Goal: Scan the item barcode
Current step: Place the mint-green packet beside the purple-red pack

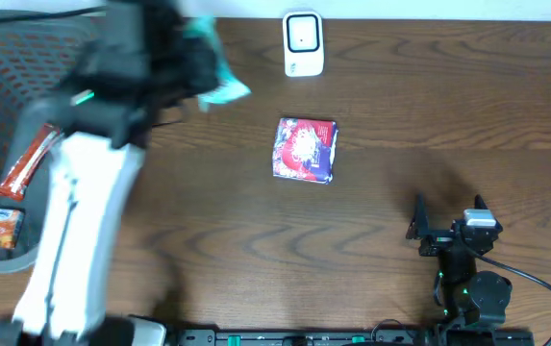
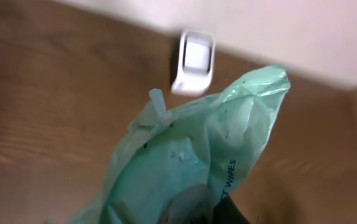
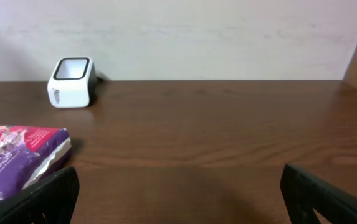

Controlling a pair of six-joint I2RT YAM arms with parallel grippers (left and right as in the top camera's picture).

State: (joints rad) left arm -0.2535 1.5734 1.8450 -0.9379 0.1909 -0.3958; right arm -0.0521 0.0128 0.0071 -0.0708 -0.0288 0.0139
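Note:
My left gripper is raised over the table's back left, shut on a pale green pack of wet wipes. In the left wrist view the pack fills the lower middle and hides most of the jaws; one dark finger shows under it. The white barcode scanner stands at the back centre, to the right of the pack, and shows beyond it. My right gripper rests at the front right, open and holding nothing.
A purple and red snack pack lies mid-table, also at the lower left of the right wrist view. A grey mesh basket at the left edge holds red and orange packets. The scanner stands near the back wall.

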